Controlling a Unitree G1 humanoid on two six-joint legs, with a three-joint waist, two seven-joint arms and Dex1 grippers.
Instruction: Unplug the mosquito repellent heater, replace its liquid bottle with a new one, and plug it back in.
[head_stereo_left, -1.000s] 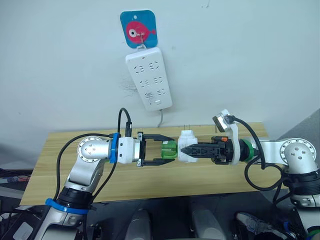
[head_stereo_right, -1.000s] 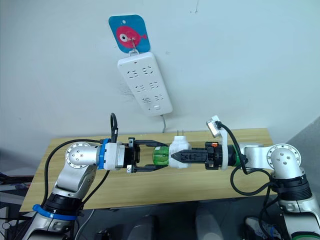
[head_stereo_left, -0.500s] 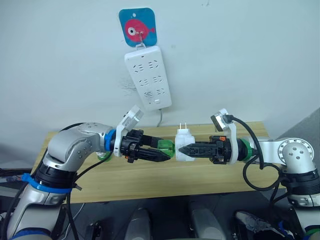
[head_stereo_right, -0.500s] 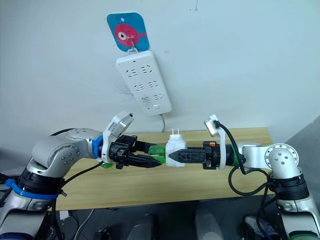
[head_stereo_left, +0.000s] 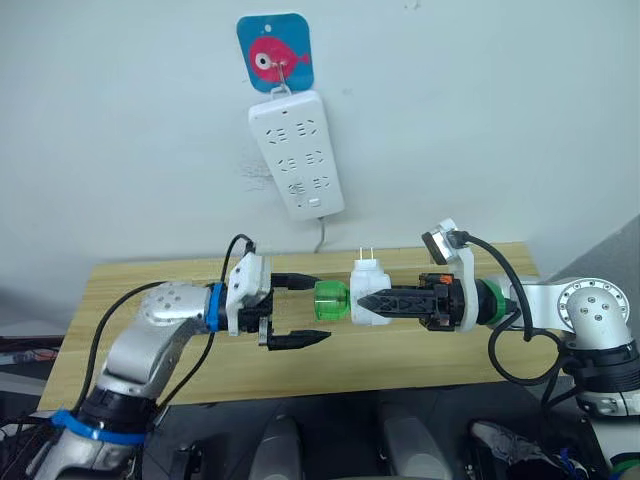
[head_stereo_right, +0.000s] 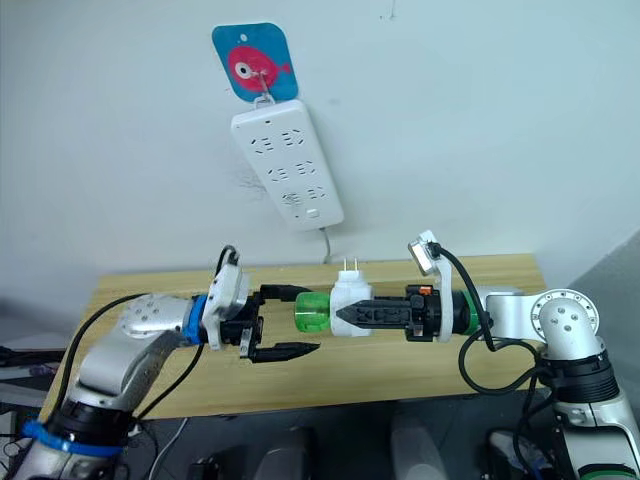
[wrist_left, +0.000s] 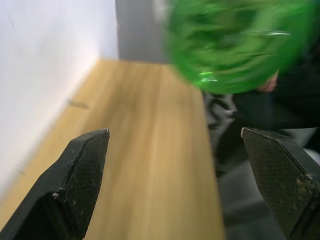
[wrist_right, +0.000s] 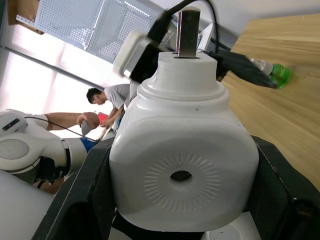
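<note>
A: Where is the heater (head_stereo_left: 369, 293), and what does it carry?
B: It is held above the bench (head_stereo_left: 150, 330), clamped between the fingers of the right tool (head_stereo_left: 362, 300), its two prongs pointing up. A green bottle (head_stereo_left: 330, 300) projects from its side toward the left tool (head_stereo_left: 305, 309). In the right wrist view the heater's round vented face (wrist_right: 181, 176) sits between the two black fingers.

A: What is the state of the left tool?
B: Its fingers are spread wide and hold nothing; one lies above the bottle's level and one below, just short of the bottle's end. In the left wrist view the bottle (wrist_left: 235, 45) hangs blurred beyond the two fingertips.

A: What differs from half a second before?
B: Then the left tool was shut on the bottle; it has since opened and drawn back slightly. The heater and right tool have stayed put.

A: What is hard to make out?
B: The bottle's neck is hidden inside the heater. A second green item (wrist_right: 278, 75) lies on the bench, too small to identify. The power strip (head_stereo_left: 297, 153) hangs on the wall behind.
</note>
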